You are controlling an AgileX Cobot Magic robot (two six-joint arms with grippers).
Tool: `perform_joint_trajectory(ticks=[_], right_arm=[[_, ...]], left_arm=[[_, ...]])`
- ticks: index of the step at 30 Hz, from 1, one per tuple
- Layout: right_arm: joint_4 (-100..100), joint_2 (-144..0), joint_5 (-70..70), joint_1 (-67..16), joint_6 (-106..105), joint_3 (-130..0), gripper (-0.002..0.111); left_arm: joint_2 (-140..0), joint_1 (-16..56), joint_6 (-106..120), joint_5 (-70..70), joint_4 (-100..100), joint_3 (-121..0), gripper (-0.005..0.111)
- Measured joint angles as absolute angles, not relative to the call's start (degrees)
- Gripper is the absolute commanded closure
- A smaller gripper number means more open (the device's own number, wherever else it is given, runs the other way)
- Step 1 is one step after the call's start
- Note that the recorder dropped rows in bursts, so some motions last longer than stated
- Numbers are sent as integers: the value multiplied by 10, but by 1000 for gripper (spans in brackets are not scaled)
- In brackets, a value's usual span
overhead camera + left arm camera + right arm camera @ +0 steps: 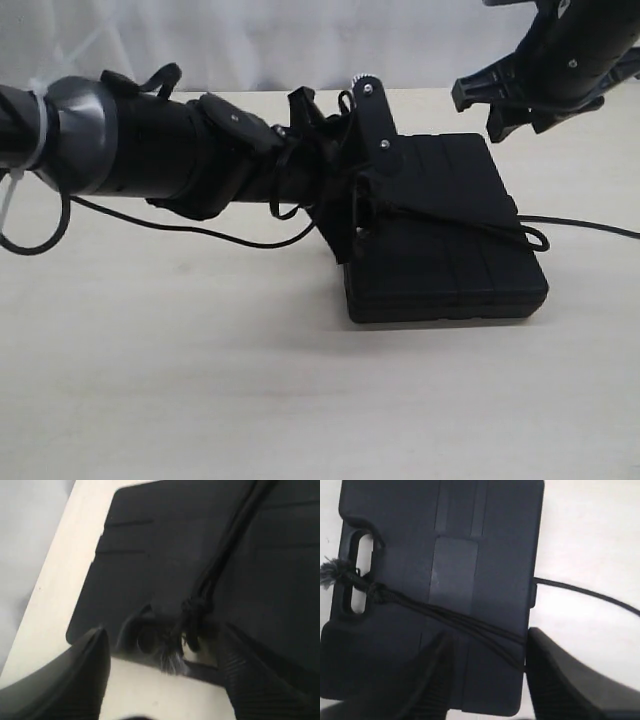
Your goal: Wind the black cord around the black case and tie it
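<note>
1. The black case (450, 240) lies flat on the table (200, 380), right of centre.
2. The black cord (470, 622) crosses the case top slantwise in several strands. It is knotted at the handle cutout (362, 547) on the left edge, and its frayed end (330, 572) sticks out there.
3. One strand trails right across the table.
4. The left tool (164, 630) is at the handle edge, jaws wide apart either side of the knot, gripping nothing.
5. The right tool (500, 105) hangs above the far right corner, jaws apart, empty.
</note>
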State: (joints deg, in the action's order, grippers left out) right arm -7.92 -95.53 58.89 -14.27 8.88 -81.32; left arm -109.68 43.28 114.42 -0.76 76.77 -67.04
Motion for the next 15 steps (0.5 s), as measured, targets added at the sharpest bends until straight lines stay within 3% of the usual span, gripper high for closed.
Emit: perform_joint_trajectory(ticks=[2, 5, 8, 15], right_arm=[[-60, -949, 585, -143, 77, -796, 88], [-24, -943, 581, -142, 53, -781, 102], [-6, -934, 576, -142, 38, -770, 104], [-9, -907, 538, -107, 28, -718, 104]], left_arm=[[-1097, 433, 1144, -38, 768, -650, 57], [-1087, 433, 1144, -78, 770, -625, 81], [-1068, 433, 1143, -103, 779, -611, 104], [-1004, 432, 1143, -96, 779, -571, 107]])
